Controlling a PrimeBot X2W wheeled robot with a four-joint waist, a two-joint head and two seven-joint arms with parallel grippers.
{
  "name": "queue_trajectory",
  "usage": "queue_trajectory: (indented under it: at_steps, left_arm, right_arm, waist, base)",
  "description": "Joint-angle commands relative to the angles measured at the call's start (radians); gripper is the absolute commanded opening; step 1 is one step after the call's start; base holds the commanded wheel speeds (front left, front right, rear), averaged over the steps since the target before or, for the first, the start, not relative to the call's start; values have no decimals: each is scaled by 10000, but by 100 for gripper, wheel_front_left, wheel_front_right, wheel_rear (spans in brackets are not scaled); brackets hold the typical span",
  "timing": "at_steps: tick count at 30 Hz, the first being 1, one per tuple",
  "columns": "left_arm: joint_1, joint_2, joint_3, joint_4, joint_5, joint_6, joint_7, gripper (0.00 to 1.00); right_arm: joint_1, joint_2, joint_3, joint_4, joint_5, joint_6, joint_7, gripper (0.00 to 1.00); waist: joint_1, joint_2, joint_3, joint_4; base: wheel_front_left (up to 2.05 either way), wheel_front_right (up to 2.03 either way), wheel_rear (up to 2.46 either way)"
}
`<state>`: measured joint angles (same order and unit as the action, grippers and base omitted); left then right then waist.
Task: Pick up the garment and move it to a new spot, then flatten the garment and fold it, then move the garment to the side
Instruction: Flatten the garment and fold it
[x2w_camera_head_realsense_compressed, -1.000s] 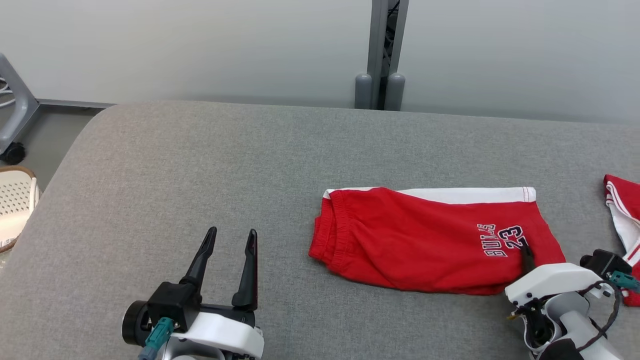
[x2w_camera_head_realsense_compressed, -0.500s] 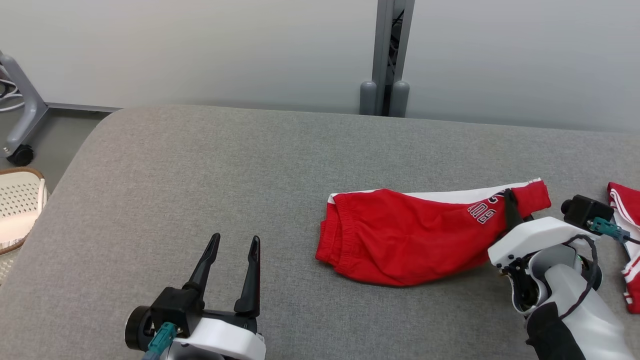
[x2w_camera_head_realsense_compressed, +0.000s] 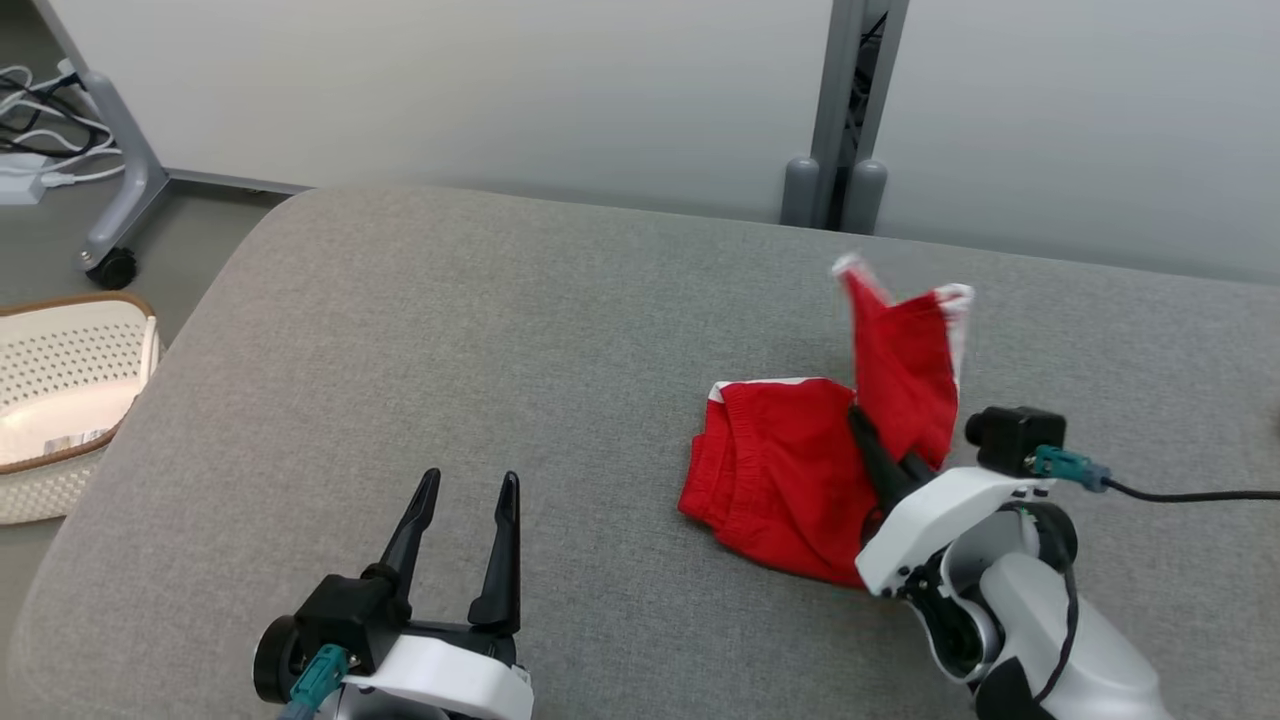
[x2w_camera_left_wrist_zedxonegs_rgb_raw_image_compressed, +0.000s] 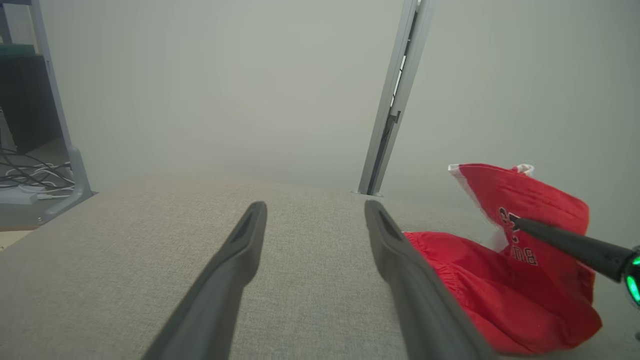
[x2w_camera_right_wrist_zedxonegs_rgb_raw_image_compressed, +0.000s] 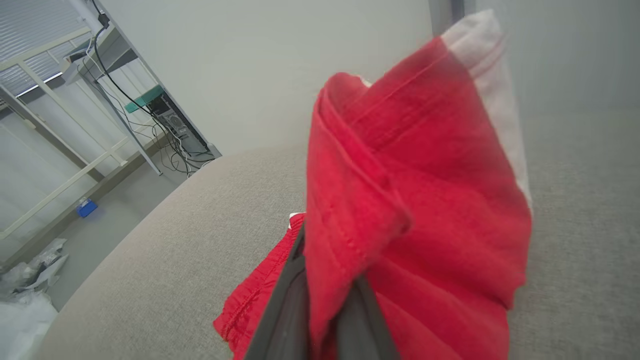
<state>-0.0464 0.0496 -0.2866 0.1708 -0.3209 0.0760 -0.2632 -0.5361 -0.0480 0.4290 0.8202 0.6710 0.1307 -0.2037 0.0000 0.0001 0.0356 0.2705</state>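
Looking down from the head view, the red garment (x2w_camera_head_realsense_compressed: 775, 480) sits on the grey surface (x2w_camera_head_realsense_compressed: 450, 320), to the robot's right of centre, and the right fingers (x2w_camera_head_realsense_compressed: 875, 455) are pinched shut on its cloth, hauling one end up into the air. The waistband end lies on the surface toward the robot's left, so the resting half runs left to right while the raised half bends upward and away, white stripe on top. The left fingers (x2w_camera_head_realsense_compressed: 503, 530) hover wide apart and empty, near the front edge, well apart from the cloth, with a pale basket (x2w_camera_head_realsense_compressed: 60, 380) off beyond the surface's left end. Over to the left wrist view: the left fingers (x2w_camera_left_wrist_zedxonegs_rgb_raw_image_compressed: 240, 245) spread over bare grey, the garment (x2w_camera_left_wrist_zedxonegs_rgb_raw_image_compressed: 480, 295) to one side, its printed end held aloft by a dark finger. From the right wrist, the clamped fingers (x2w_camera_right_wrist_zedxonegs_rgb_raw_image_compressed: 287, 305) vanish into red fabric (x2w_camera_right_wrist_zedxonegs_rgb_raw_image_compressed: 425, 225) standing tall above them. My read: this is the fold in hand, one end lifted toward the other; laying it down, tidying it and shifting it aside remain.
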Motion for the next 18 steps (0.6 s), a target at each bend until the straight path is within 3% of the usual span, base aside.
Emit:
queue_trajectory:
  at_steps: [1,8,18]
  left_arm:
    - [-66,34,-16,-13,-95,17,-16,100]
    - [-204,32,-184,-39,-190,80,-16,100]
    - [-375,35,-528,-79,-380,217,-16,100]
  right_arm:
    - [150,-66,119,-99,-17,2,68,0]
    - [349,-68,826,-229,-89,2,479,0]
    - [158,-66,999,-60,-371,2,684,0]
  waist:
    - [0,-1,76,101]
    - [0,-1,390,483]
    - [0,-1,861,1049]
  base:
    - [0,0,0]
    - [0,0,0]
    - [0,0,0]
